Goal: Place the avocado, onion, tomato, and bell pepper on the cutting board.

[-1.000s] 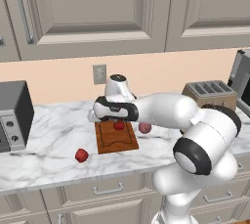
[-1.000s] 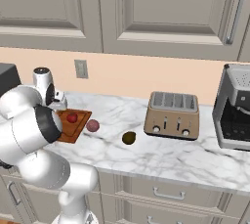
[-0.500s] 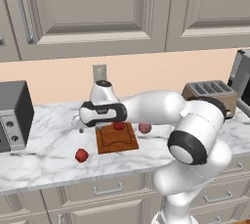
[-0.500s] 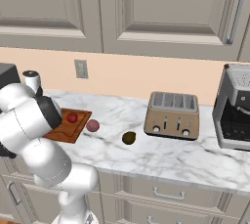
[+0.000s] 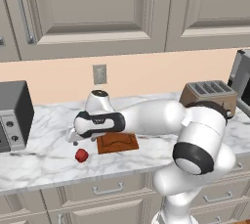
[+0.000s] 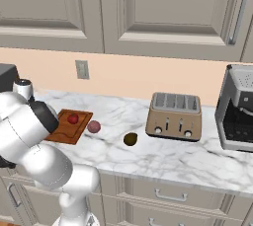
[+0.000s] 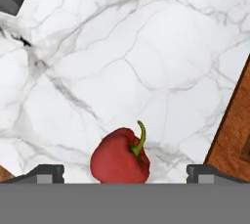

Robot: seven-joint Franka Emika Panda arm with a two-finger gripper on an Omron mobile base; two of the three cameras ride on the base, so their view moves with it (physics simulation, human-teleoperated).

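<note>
- Hovering over the bell pepper [image 7: 120,155], the pincer [image 7: 125,170] is wide open, with one dark tip on each side of the pepper and nothing held.
- The bell pepper sits on the white tabletop [image 5: 44,152], near the cutting board [image 5: 117,143] but not on it.
- The tomato [image 6: 73,118] is already on the cutting board. The onion [image 6: 93,127] lies just beside the board, and the avocado [image 6: 130,139] lies farther along, toward the toaster [image 6: 175,116].
- What could go wrong: the pepper looks lumpy and smooth, so I think it could slip or pop out if the tips close on a bump or too near its top.
- The pepper seems a little off the middle between the tips. One tip could touch first and push it away, and then it might roll on the slick tabletop.
- If the pincer comes down too low, the tips could bump the hard tabletop.
- When the pepper is carried to the board, it could knock the tomato and send it rolling off.
- What each view gives: the hand view shows the pepper's green stem and how it sits between the tips, which the base views are too far off to show.
- The left base view shows the pincer [image 5: 73,139] low by the pepper and the board behind it, but the arm hides the tomato, onion and avocado there.
- The right base view shows those three clearly.
</note>
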